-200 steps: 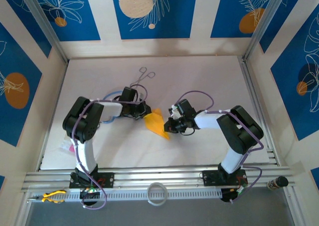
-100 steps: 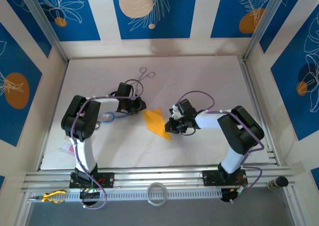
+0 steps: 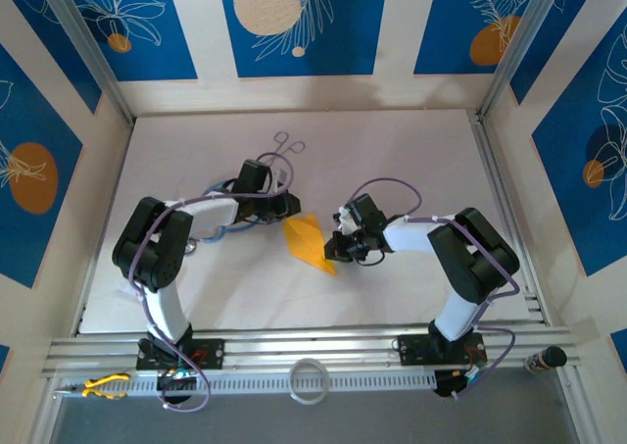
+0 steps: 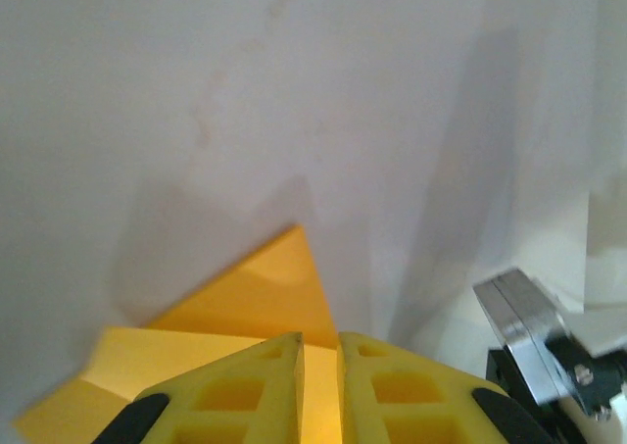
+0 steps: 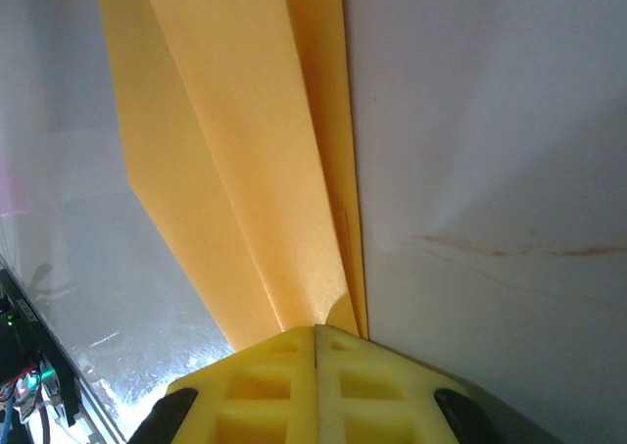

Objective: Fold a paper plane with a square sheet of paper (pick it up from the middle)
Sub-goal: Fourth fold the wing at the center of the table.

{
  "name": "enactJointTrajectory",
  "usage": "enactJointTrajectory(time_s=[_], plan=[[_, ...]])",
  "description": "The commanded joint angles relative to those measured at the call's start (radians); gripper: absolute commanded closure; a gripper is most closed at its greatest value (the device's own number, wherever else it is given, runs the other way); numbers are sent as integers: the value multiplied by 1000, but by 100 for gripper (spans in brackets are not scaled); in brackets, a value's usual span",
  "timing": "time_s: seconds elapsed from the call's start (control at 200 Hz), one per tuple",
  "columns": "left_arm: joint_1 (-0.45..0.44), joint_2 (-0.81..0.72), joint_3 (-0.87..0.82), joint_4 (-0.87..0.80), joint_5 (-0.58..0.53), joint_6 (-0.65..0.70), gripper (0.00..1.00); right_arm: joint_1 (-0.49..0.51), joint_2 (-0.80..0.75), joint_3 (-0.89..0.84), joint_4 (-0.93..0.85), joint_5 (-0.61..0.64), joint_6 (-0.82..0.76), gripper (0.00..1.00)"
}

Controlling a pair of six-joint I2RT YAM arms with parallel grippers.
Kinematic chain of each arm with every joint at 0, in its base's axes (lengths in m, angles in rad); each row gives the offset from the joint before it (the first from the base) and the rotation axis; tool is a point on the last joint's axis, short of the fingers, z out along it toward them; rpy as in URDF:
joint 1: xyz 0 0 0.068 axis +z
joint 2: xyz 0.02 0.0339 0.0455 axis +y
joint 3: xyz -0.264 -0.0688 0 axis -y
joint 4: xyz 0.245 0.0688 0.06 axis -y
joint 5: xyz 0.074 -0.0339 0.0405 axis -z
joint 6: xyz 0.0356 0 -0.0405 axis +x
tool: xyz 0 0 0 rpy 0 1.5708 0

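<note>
Jaws of the right gripper pinch the paper plane on the worktop, and those of the left gripper sit nearly together over its far end, grip unclear.

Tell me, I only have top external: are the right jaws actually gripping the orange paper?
Observer: Yes; the right wrist view shows the right gripper with jaws shut on the paper plane at its near end.
Operator: And the left?
Observer: The left gripper shows a narrow slit between its jaws, paper visible through it; grip unclear.
Operator: Any folds?
Observer: Right wrist shows long creases running lengthwise along the plane.
</note>
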Motion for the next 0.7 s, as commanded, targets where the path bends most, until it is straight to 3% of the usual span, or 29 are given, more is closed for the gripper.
enactJointTrajectory(time_s=[0.0, 0.48, 0.695], plan=[[-26, 47, -40, 70, 49, -30, 83, -9, 22, -32, -169, 80, -21, 100], [-28, 99, -94, -15, -73, 3, 88, -9, -71, 45, -144, -44, 11, 98], [-29, 93, -98, -12, -70, 8, 88, -2, 2, 110, -69, -107, 69, 97]])
